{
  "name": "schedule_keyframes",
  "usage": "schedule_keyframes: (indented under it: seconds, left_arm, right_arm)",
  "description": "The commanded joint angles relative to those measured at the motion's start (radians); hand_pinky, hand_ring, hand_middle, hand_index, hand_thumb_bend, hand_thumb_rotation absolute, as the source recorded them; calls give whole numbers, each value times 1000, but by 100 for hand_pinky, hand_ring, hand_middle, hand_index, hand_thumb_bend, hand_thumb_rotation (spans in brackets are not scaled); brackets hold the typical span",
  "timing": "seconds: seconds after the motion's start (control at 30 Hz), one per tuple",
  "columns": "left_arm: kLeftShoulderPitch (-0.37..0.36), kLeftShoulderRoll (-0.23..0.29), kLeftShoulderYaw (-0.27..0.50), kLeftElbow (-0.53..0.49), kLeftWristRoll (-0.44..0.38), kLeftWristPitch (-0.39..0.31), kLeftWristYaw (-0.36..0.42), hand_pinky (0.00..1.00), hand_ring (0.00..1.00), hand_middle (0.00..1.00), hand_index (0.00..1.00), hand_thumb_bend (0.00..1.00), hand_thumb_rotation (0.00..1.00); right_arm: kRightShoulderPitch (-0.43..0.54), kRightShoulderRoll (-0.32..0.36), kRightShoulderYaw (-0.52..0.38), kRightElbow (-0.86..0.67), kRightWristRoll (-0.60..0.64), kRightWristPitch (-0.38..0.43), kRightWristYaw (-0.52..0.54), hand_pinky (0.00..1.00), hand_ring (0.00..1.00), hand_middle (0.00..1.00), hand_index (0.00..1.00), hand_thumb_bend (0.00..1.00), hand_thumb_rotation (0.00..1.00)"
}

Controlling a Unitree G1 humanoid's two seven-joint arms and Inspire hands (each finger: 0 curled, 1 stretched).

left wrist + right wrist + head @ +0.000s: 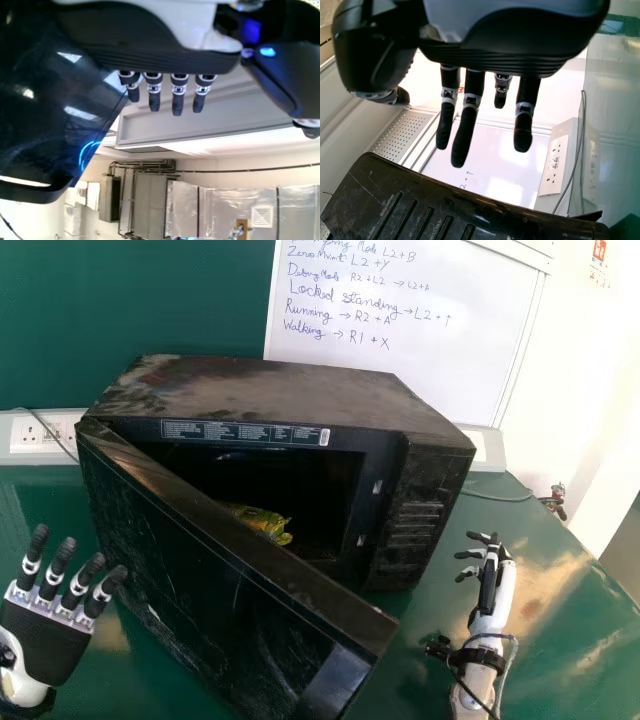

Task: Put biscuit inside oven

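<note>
A black microwave-style oven [290, 390] stands on the green table, its door [230, 580] swung partly open toward the front. Inside the cavity lies the yellow-green biscuit packet [262, 522]. My left hand [45, 635] is at the left, beside the door's outer face, palm side away and fingers straight; in the left wrist view the left hand [155, 57] has its fingers extended near the dark door [50, 100]. To the right of the oven is my right hand [490, 580], fingers loosely extended and holding nothing; the right wrist view shows the right hand [495, 50] near the oven's control panel [420, 215].
Wall sockets [45, 433] are behind the oven at the left, with a cable. A whiteboard [400, 330] stands behind it. Another cable [500, 496] runs over the table [560, 620] at the right, near a small object [555, 500].
</note>
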Motion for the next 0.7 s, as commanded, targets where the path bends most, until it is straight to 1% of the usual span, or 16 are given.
schedule_keyframes:
  seconds: [0.0, 0.03, 0.1, 0.2, 0.27, 0.33, 0.37, 0.43, 0.57, 0.6, 0.67]
  left_arm:
    - [10, 20, -16, -17, 9, 18, 11, 0, 16, 51, 43, 51, 0]
    - [10, 29, -21, -20, 20, 16, 10, 0, 16, 51, 43, 51, 0]
    - [-8, 48, -31, -22, 74, -35, -9, 0, 13, 51, 43, 51, 0]
    - [-38, 45, -43, -9, 131, -105, -7, 0, 13, 49, 46, 51, 0]
    - [-70, 44, -57, 7, 188, -198, -38, 1, 14, 47, 49, 51, 0]
    - [-90, 65, -75, 14, 239, -260, -56, 2, 15, 46, 50, 51, 0]
    - [-93, 74, -82, 17, 258, -278, -55, 4, 28, 48, 52, 50, 0]
    - [-95, 81, -93, 25, 289, -325, -63, 5, 35, 47, 53, 49, 0]
    - [-107, 102, -121, 51, 347, -406, -77, 7, 37, 46, 55, 49, 0]
    - [-106, 105, -127, 51, 364, -433, -76, 8, 37, 46, 55, 49, 0]
    - [-102, 111, -141, 48, 396, -491, -75, 11, 38, 48, 54, 49, 0]
  right_arm:
    - [65, 58, 10, 36, -6, -6, -1, 18, 25, 34, 54, 57, 100]
    - [64, 58, 10, 36, -6, -5, -1, 18, 25, 34, 54, 57, 100]
    - [64, 58, 10, 36, -5, -5, 1, 18, 25, 34, 55, 57, 100]
    - [64, 59, 9, 36, -4, -5, 0, 19, 25, 34, 54, 56, 100]
    - [64, 61, 7, 35, 1, -3, 6, 19, 25, 34, 54, 57, 100]
    - [64, 60, 8, 35, 0, 0, 6, 19, 25, 34, 55, 58, 100]
    - [64, 58, 10, 36, -6, 1, 0, 18, 25, 34, 54, 58, 100]
    - [64, 57, 12, 37, -10, 1, -4, 18, 25, 34, 54, 58, 100]
    - [62, 57, 11, 39, -7, -1, -1, 18, 24, 34, 54, 59, 100]
    - [62, 56, 13, 39, -11, -1, -6, 18, 24, 34, 54, 58, 100]
    - [62, 57, 13, 39, -10, -3, -4, 18, 24, 34, 54, 58, 100]
